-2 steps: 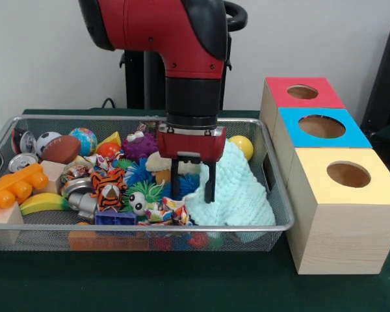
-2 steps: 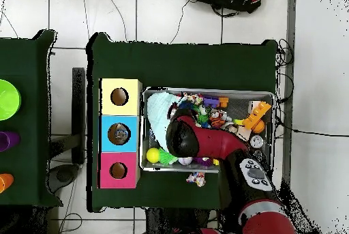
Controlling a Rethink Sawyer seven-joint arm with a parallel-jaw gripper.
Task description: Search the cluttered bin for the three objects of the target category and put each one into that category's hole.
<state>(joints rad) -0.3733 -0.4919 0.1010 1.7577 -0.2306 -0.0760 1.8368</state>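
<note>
Here the tool (image 1: 192,181) hangs low inside the wire bin (image 1: 283,221), its two dark prongs spread apart with nothing between them, poised at the left edge of the pale mint knitted cloth (image 1: 237,192) and just above the spiky blue and green toys. Judging by this, the searching step is in hand, not a carry: nothing is held, and which category is wanted cannot be read from the scene. The candidates lie crowded in the bin's left and middle, among them a toy tiger (image 1: 108,187), a small football (image 1: 60,149), a yellow ball (image 1: 242,145) and crushed cans. To the right on the worktop (image 1: 182,286) stand three boxes, their red (image 1: 302,91), blue (image 1: 322,126) and yellow (image 1: 348,174) tops each holed. The next move likely calls for settling on one item, descending squarely and closing without snagging the cloth.
</note>
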